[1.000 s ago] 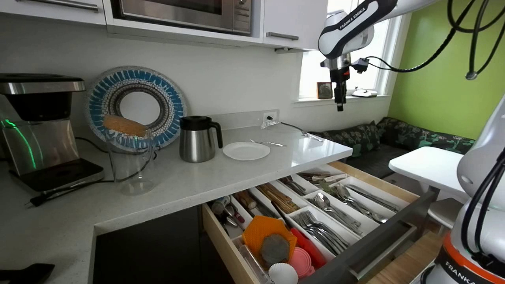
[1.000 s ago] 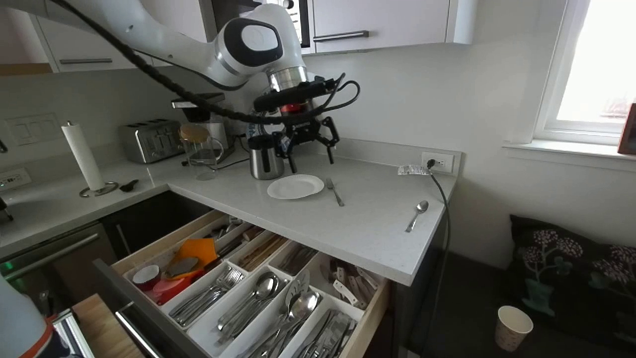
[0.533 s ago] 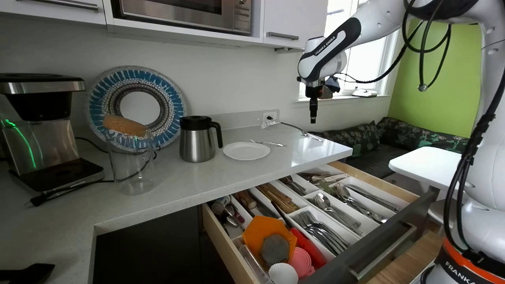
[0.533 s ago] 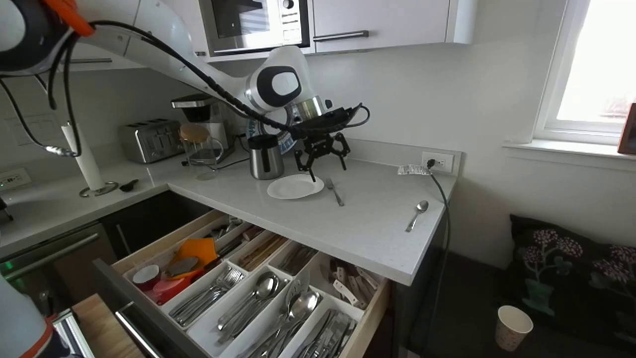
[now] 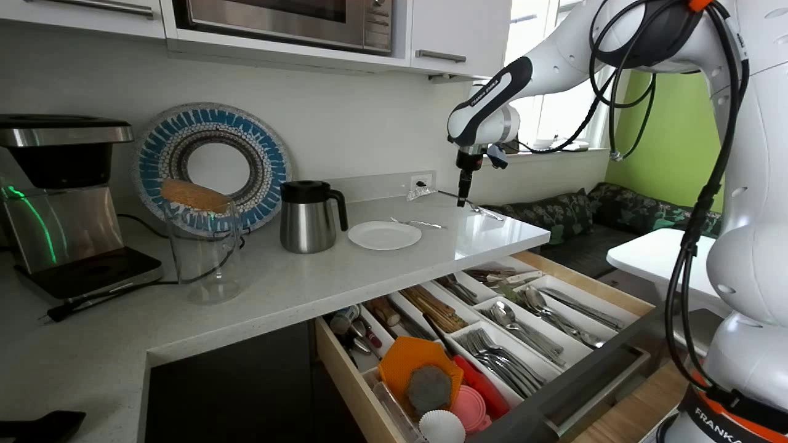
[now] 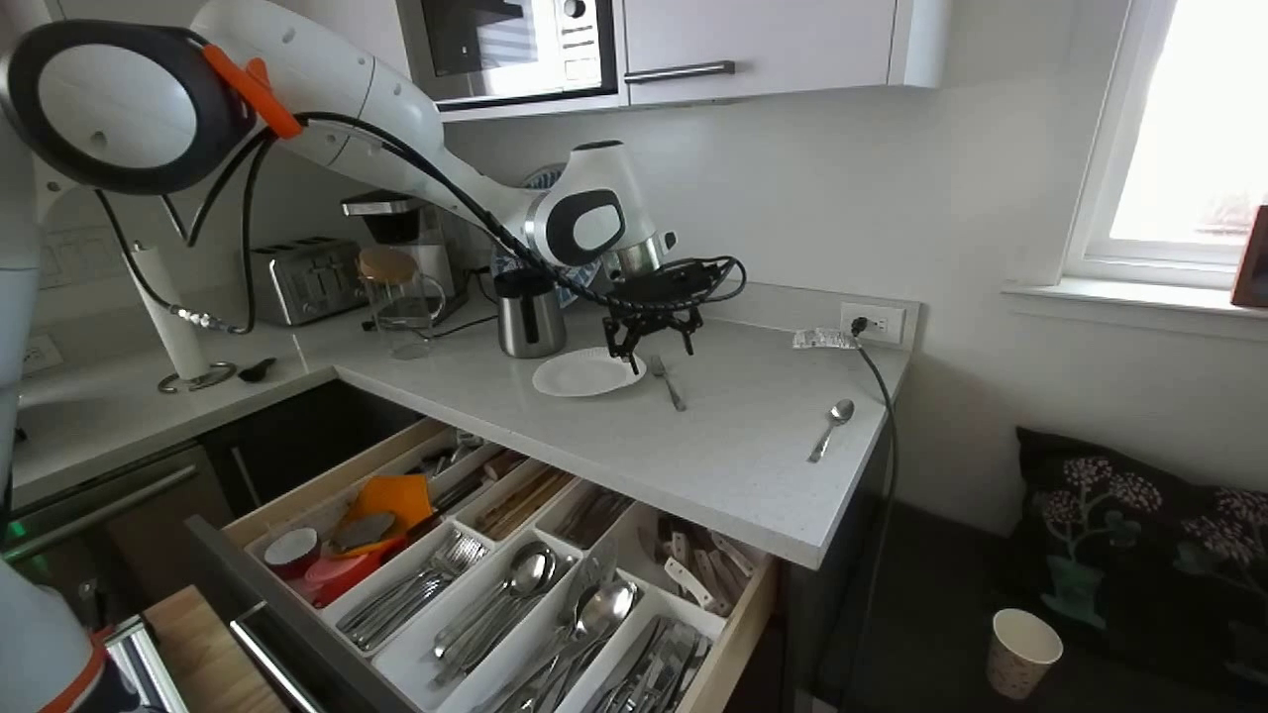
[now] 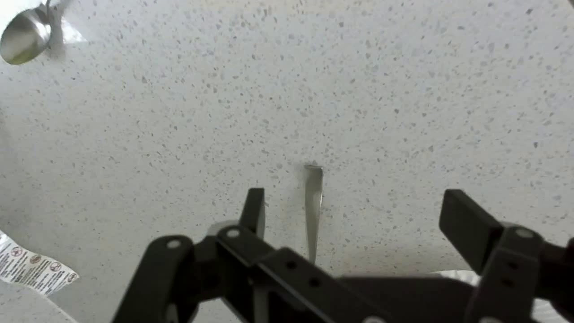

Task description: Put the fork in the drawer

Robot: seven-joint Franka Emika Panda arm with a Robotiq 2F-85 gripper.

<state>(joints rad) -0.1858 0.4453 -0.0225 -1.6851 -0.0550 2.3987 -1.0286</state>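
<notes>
From where I stand, bare speckled pale-stone countertop [image 6: 753,475] lies between the silver metal fork [image 6: 669,384] and the silver metal spoon [image 6: 833,426]; a hand could pass there. Restriction noted on the fork's opposite side: a round white plate [image 5: 383,236] with a ridged rim sits just beside it, and beyond that stands a steel carafe [image 5: 308,224] with black lid and handle. The black two-fingered gripper [image 7: 354,194] hangs above the countertop, fingers well apart, the fork's handle showing between them, nearer one finger. The shallow light-wood drawer [image 5: 354,381], pulled out, is reachable from above; the countertop's edge covers its rear, and white divider walls [image 6: 436,599] partition it.
</notes>
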